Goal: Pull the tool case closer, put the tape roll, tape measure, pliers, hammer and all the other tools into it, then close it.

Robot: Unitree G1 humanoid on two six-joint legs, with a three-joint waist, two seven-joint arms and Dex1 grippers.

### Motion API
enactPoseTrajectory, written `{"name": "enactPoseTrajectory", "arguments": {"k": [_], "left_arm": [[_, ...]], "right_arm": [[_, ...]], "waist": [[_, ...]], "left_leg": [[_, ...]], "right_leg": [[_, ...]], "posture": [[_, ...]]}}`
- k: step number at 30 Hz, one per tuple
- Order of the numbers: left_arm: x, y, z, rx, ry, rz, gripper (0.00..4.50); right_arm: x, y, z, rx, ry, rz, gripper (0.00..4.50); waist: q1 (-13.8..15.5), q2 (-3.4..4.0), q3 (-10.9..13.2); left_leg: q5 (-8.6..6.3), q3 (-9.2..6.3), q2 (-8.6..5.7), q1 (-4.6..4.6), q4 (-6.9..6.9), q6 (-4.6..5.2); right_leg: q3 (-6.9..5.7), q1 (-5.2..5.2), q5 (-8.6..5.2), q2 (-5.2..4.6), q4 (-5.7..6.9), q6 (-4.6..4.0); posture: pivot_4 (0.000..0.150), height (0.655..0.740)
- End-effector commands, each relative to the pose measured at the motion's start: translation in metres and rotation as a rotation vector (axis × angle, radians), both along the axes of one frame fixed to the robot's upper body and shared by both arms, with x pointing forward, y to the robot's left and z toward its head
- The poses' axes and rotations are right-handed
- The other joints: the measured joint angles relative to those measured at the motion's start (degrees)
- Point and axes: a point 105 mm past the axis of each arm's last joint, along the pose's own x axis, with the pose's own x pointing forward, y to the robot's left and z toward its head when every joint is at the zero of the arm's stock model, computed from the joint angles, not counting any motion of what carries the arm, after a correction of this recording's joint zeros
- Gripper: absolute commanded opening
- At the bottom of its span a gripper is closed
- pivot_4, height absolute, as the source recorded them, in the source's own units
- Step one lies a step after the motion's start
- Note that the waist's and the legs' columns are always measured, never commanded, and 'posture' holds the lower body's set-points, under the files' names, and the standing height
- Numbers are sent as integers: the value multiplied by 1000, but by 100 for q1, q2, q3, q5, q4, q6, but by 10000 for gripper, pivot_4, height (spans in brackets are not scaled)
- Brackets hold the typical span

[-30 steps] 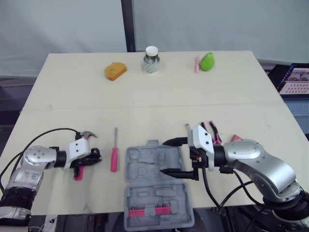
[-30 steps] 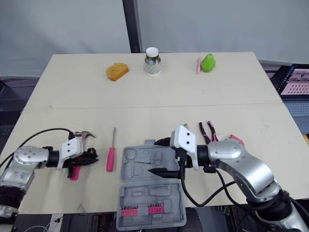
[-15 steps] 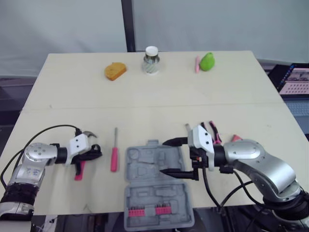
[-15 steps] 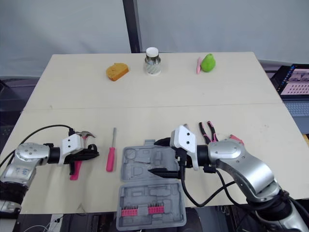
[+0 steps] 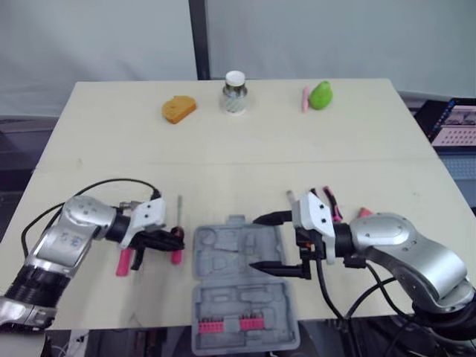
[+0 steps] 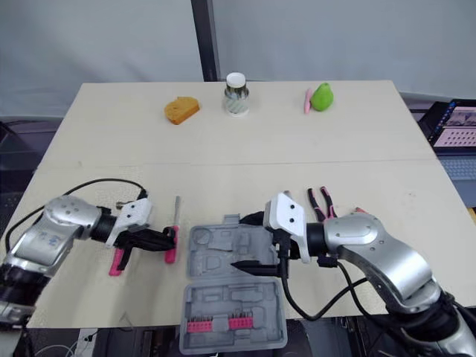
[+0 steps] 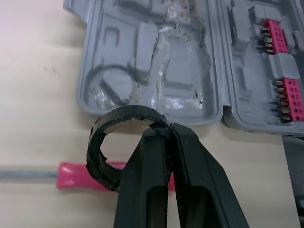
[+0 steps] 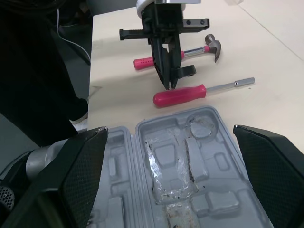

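Open tool case (image 5: 223, 260) holds pink bits (image 5: 226, 326); jaws of left gripper (image 7: 167, 132) pinch tape roll (image 7: 93, 152).

Your two head views look forward and down from the near edge of the table (image 5: 245, 149), covering it from the open tool case (image 5: 242, 282) to the far edge, and they share nearly the whole scene. Your left wrist view sits close behind the left gripper (image 7: 165, 129) and its pinched tape roll (image 7: 127, 112), facing right over the screwdriver (image 7: 78, 171) and the case. Your right wrist view faces left from farther back, sharing that case, screwdriver and left gripper.
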Motion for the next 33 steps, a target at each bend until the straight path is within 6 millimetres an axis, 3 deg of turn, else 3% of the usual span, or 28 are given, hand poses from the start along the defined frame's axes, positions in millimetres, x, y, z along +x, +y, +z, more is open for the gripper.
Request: {"name": "enactPoseTrajectory", "arguments": {"k": [1, 8, 19, 33], "left_arm": [[2, -19, 8, 21, -15, -108, 561], [15, -28, -9, 143, -8, -143, 561], [19, -52, -6, 140, 25, -202, 561], [17, -50, -19, 162, 67, -192, 561]], "right_arm": [[-6, 2, 10, 18, -49, -20, 45000], [-11, 4, 8, 26, -44, -84, 45000], [-18, 3, 2, 35, -30, -161, 45000], [-20, 2, 0, 52, -23, -176, 45000]], "waist": [[16, 0, 0], [-40, -3, 1], [-20, -9, 4], [-20, -9, 4]], "left_leg": [[0, 1, -1, -1, 1, 0], [-1, 9, 2, 0, -8, 1], [-2, 3, -1, -7, 4, 3], [-2, 1, -2, -7, 5, 3]], "right_leg": [[0, 0, 0, 0, 0, 0], [-3, -8, 0, 2, -1, 0], [-1, -6, 0, 0, -1, 0], [0, -5, 0, 0, -1, 0]], "posture": [[1500, 7400], [1500, 7400], [1500, 7400], [1500, 7400]]}}
